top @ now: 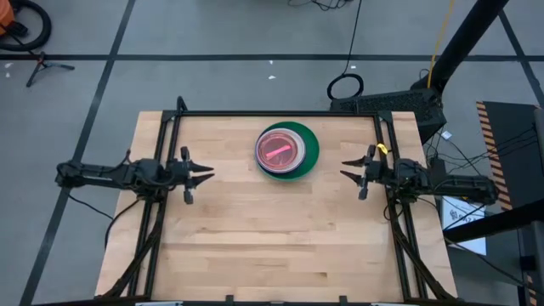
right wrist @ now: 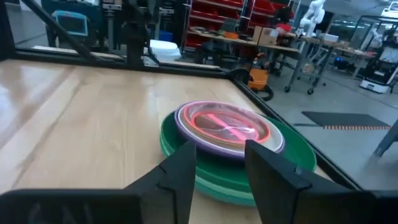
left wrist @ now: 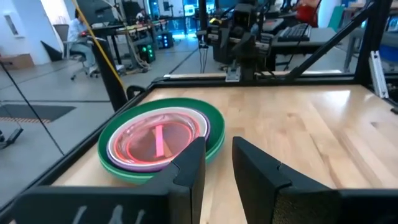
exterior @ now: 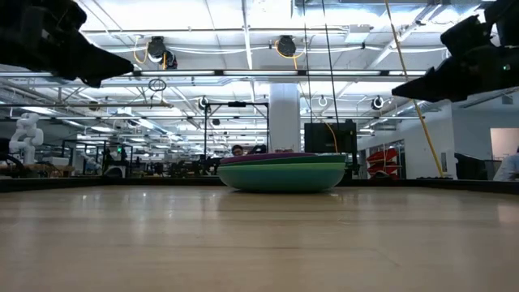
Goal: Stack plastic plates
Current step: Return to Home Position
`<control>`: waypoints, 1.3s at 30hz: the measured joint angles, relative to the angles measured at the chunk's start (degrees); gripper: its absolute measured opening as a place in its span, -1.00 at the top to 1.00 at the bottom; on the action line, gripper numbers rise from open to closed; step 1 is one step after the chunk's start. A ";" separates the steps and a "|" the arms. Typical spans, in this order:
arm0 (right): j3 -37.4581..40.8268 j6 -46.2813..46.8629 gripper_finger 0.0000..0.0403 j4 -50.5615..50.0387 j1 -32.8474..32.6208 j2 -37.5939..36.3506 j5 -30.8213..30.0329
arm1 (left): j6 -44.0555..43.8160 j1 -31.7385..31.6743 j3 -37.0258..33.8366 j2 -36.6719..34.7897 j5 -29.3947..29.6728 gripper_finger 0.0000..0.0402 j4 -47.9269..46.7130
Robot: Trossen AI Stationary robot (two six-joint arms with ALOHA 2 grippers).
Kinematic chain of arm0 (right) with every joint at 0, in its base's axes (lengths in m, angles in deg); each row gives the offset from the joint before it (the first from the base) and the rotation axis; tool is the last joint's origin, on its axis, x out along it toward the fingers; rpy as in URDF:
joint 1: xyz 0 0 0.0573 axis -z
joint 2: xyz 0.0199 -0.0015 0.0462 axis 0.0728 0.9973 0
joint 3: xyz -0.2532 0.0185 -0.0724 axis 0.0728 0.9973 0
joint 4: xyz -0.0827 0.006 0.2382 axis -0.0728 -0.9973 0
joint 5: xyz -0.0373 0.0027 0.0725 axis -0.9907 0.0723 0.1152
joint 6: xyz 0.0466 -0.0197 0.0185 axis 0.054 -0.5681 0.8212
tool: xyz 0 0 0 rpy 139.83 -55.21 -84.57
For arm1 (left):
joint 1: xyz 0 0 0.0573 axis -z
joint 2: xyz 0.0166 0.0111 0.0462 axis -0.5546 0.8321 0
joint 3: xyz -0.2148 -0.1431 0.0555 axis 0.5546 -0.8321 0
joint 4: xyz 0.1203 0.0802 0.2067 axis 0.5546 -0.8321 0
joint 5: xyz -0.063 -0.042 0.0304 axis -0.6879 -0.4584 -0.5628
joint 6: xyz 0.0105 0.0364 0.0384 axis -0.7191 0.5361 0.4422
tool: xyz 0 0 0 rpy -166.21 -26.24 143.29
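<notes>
The stack of round plastic plates (top: pixel 287 151) sits at the far middle of the pale wooden table (top: pixel 255 246), with a small translucent pink plate (top: pixel 279 149) on top and a large dark green plate (top: pixel 311 153) showing widest beneath. The left gripper (top: pixel 206 173) hovers at the table's left side and the right gripper (top: pixel 343 169) at its right, both with jaws apart, empty, well clear of the stack. The upper plates sit off-centre on the green one, so a table jolt or a low arm swing could probably shift them
</notes>
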 joint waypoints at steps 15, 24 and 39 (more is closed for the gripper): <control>0.43 2.08 0.35 -5.82 -0.09 -4.35 0.43 | -2.09 0.13 -2.11 -12.05 -1.59 0.56 -9.07; 0.53 1.76 0.35 -6.70 -0.11 -4.35 1.72 | -2.80 0.00 -3.80 -12.05 -2.06 0.56 -8.22; 0.61 3.97 0.35 -5.41 -0.11 -4.04 4.77 | -4.42 0.00 -3.82 -11.83 -0.75 0.56 -4.69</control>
